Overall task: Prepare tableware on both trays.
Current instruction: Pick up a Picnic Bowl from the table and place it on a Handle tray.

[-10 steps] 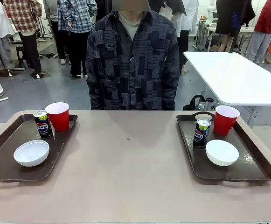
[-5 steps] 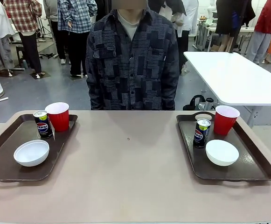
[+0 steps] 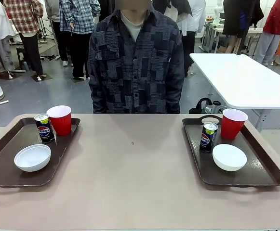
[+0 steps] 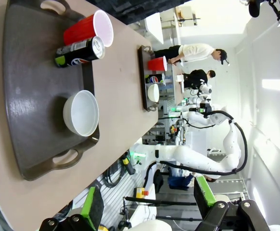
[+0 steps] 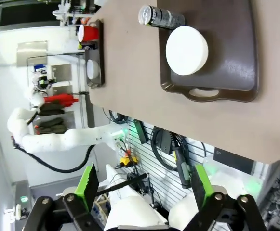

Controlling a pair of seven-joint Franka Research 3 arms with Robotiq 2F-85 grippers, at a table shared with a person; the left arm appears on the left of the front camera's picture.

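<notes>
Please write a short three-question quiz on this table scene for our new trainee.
1. True or false: each tray, the left tray and the right tray, carries a cup, a can and a bowl.
2. On the right tray, which item sits nearest the robot: A) red cup, B) soda can, C) white bowl?
3. Fill in: the left tool and the right tool both stand ____, holding nothing.

Key: 1 true; 2 C; 3 open.
</notes>
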